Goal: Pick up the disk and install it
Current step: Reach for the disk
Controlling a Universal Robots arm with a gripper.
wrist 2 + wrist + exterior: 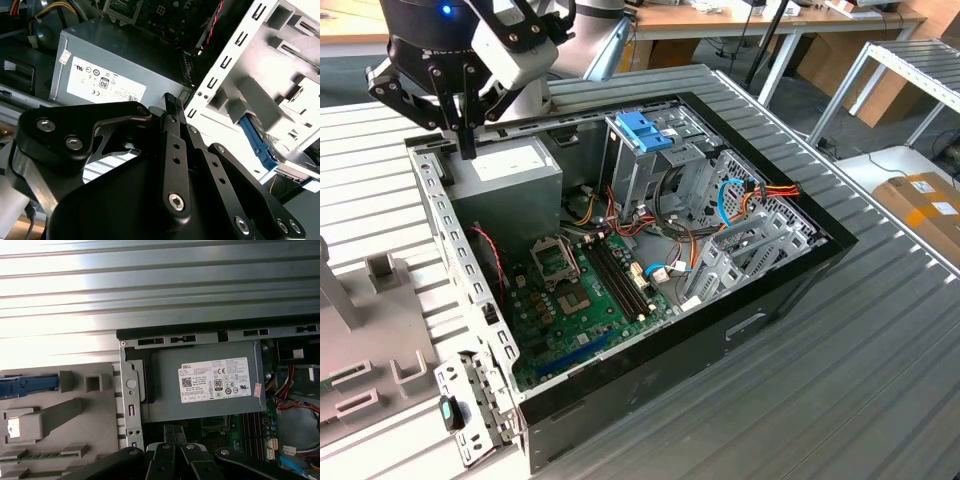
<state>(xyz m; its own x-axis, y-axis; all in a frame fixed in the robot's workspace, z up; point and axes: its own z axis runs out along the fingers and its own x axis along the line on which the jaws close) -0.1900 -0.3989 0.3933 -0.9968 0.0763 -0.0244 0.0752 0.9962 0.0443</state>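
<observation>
Over the grey metal power supply box (510,175), the black gripper (468,150) is hanging pinched closed and empty. The blue-framed grey disk (22,385) is sitting in the neighbouring grey tray (100,410), likely needing a wide, square approach.

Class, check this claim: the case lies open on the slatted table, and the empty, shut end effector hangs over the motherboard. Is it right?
Not quite. The end effector hangs over the grey power supply instead, as the exterior view shows. The rest holds: the case lies open on the table, and the end effector is shut and empty.
</observation>
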